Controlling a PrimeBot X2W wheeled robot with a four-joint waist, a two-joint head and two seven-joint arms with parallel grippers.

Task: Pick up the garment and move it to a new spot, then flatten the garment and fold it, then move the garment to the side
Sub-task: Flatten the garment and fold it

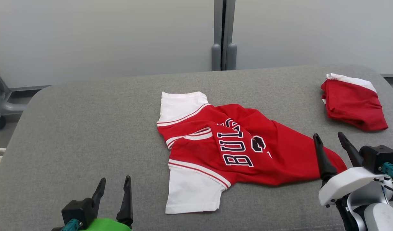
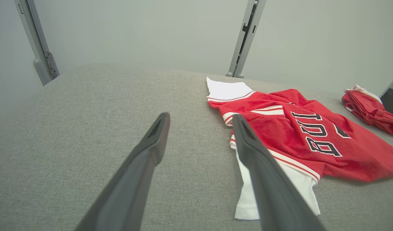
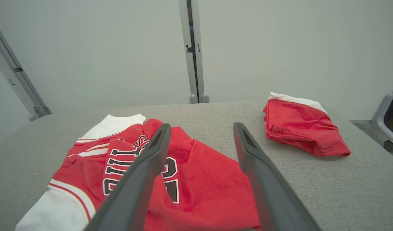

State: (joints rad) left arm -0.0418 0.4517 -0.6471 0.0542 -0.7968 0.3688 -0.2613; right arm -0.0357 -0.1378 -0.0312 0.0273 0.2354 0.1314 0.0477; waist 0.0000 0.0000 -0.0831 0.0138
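You are looking at the red and white shirt [image 1: 247, 150] lying crumpled near the middle of the grey surface [image 1: 87, 128], lettering facing up. Your left hand [image 1: 115, 178] is sitting at the near edge, apart from the shirt, fingers spread and holding nothing. Your right hand [image 1: 328, 134] is hanging at the shirt's hem, fingers likewise spread and empty. A folded red garment [image 1: 353, 106] is lying at the far right corner
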